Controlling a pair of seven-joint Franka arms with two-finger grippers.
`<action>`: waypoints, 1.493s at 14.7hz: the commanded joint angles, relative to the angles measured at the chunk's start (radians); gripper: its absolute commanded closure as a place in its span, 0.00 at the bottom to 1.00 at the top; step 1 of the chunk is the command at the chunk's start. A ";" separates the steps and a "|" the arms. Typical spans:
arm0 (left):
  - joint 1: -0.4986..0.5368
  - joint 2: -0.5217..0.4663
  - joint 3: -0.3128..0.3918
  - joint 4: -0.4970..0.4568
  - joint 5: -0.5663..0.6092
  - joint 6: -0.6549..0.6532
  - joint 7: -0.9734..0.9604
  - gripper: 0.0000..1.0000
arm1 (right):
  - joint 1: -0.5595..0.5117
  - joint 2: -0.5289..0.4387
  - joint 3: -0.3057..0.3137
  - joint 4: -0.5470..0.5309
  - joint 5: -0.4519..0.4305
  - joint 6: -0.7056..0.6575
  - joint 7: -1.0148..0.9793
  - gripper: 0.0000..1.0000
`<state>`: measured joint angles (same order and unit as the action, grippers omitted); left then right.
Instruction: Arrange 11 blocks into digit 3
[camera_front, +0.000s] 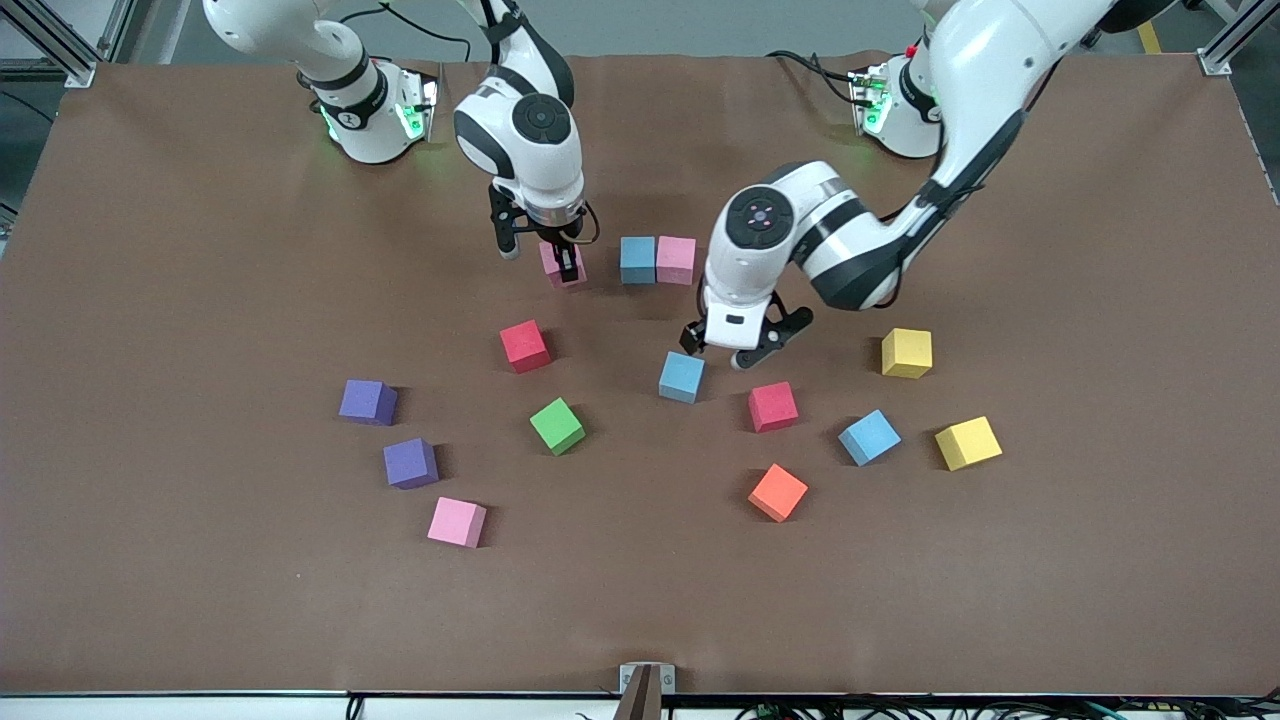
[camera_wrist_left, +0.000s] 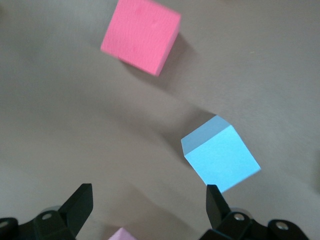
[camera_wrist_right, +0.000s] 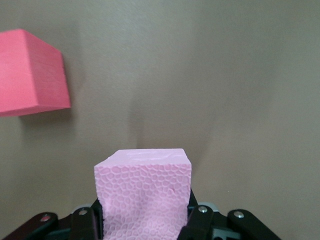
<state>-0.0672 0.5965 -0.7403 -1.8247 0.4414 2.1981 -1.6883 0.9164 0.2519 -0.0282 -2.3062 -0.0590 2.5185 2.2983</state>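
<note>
Two blocks, light blue (camera_front: 637, 259) and pink (camera_front: 676, 259), start the digit. Right gripper (camera_front: 566, 262) fingers pinch a pink block (camera_front: 562, 266) beside them; a skewed release could leave gaps. Left gripper (camera_front: 745, 345), fingers wide, hovers over another light blue block (camera_front: 682, 377).

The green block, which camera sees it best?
The front view: the green block shows whole there, lying loose between a red block and a purple one. Neither wrist view shows it.

Right pincer (camera_wrist_right: 142, 225) clamped on pink block (camera_wrist_right: 144, 192), fingers (camera_wrist_right: 86, 225) pressed against both its sides. Red block (camera_wrist_right: 31, 72) sits apart on brown tabletop (camera_wrist_right: 225, 100).
</note>
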 joint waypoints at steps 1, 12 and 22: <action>-0.110 0.055 0.073 0.082 0.008 -0.014 -0.132 0.00 | 0.025 0.035 -0.012 0.031 -0.004 0.006 0.072 1.00; -0.158 0.170 0.108 0.240 0.003 -0.003 -0.480 0.00 | 0.045 0.106 -0.012 0.106 -0.005 -0.003 0.193 1.00; -0.177 0.209 0.148 0.255 -0.001 0.014 -0.511 0.00 | 0.073 0.158 -0.012 0.140 -0.005 -0.007 0.237 1.00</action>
<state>-0.2196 0.7946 -0.6074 -1.5953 0.4415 2.2138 -2.1821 0.9673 0.3934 -0.0311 -2.1808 -0.0590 2.5126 2.5006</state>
